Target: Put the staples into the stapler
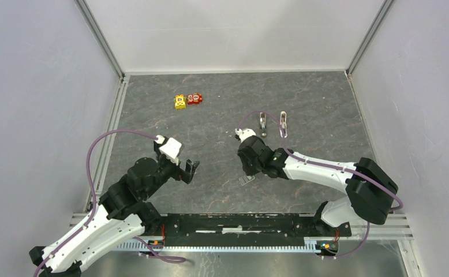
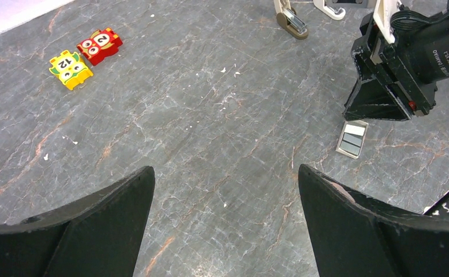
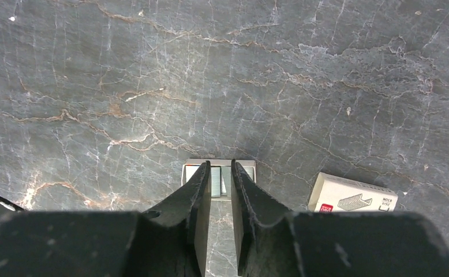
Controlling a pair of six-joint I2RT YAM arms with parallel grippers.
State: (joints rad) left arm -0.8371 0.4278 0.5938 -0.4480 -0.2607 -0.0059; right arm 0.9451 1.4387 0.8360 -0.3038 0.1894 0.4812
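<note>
R claw (image 3: 220, 165) at open tray (image 3: 251, 163); staples (image 3: 217, 180) inside

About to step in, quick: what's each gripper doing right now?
Left gripper: wide open, holding nothing.
Right gripper: nearly closed, tips at the staple tray; whether it grips a strip cannot be told.

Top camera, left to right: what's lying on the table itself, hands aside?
Yellow block → red block → open tray of staples → stapler → second cream piece.
</note>
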